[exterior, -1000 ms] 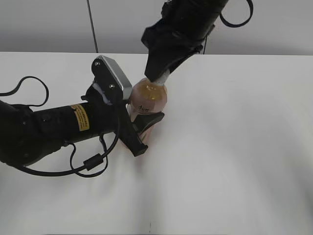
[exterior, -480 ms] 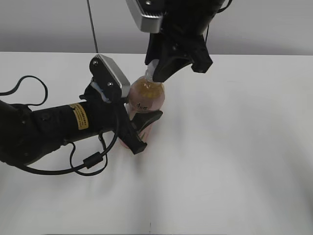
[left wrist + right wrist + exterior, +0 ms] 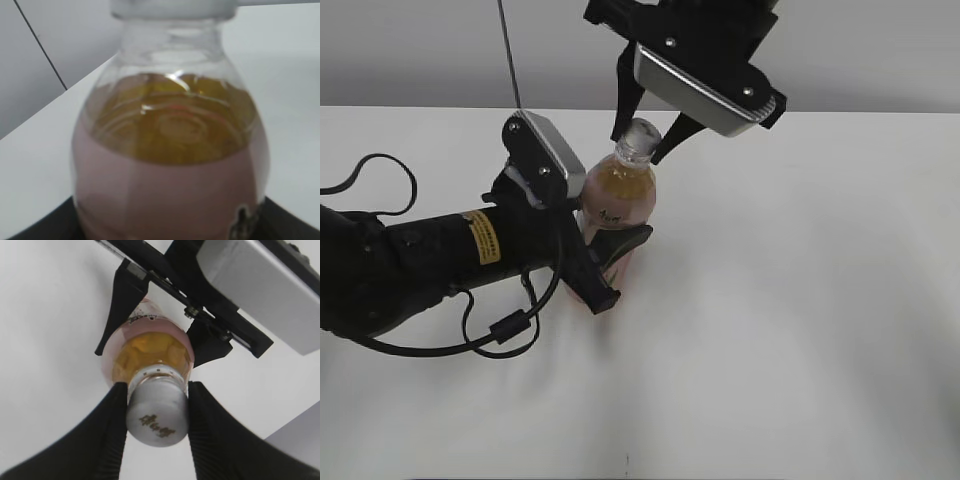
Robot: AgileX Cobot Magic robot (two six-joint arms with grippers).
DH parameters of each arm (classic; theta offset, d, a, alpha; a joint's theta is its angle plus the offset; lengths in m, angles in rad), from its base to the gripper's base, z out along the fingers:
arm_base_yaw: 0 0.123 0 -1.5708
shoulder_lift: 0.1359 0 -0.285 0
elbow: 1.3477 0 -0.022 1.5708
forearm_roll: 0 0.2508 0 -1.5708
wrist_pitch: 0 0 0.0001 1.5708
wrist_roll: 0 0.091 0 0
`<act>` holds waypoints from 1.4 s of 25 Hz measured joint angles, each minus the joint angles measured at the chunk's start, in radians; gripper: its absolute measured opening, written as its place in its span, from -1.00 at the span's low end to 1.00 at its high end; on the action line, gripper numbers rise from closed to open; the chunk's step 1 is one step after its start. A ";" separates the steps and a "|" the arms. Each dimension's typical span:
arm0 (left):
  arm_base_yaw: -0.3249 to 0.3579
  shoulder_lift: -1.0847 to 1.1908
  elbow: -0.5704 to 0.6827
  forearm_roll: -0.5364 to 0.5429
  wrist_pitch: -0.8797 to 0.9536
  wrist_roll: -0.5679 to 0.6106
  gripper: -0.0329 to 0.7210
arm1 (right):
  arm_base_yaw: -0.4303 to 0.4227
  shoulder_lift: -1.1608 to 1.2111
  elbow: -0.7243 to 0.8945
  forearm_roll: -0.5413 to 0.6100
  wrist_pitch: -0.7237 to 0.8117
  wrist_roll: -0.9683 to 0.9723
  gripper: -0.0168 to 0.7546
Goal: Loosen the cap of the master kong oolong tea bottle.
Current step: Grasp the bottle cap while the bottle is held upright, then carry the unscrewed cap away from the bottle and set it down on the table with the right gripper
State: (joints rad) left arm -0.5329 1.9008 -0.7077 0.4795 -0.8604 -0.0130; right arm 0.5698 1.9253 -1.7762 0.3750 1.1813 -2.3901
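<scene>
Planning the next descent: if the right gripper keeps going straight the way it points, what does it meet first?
The right gripper points down over the bottle; its fingers already flank the cap. Going on, its palm would probably meet the cap top first, though depth is unclear.

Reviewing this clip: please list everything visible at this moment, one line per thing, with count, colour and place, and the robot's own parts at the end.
master kong oolong tea bottle: one, clear plastic with amber tea and a pink label, held with its top tilted to the right near the table's middle.
cap: one, white with a small mark on top, on the bottle's neck.
table: one, white, fills the lower part of the exterior view.
wall: grey, behind the table, with a thin dark cable hanging down it.
left gripper: one, black, on the left arm, clamped around the bottle's lower body.
right gripper: one, black with a silver camera housing, above the bottle, one finger on each side of the cap and touching it.
</scene>
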 joint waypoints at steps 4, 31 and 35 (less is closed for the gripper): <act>0.002 0.000 0.000 0.002 0.000 -0.005 0.14 | 0.000 -0.022 0.000 -0.013 -0.031 -0.084 -0.24; -0.004 0.000 0.000 -0.001 -0.224 -0.211 0.14 | -0.244 0.030 0.010 -0.157 0.004 1.726 -0.24; -0.004 0.010 0.000 -0.004 -0.225 -0.211 0.14 | -0.246 0.082 0.095 -0.298 0.020 1.896 -0.24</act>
State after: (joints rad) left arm -0.5373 1.9113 -0.7077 0.4753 -1.0858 -0.2243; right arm 0.3240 2.0069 -1.6809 0.0767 1.2017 -0.4941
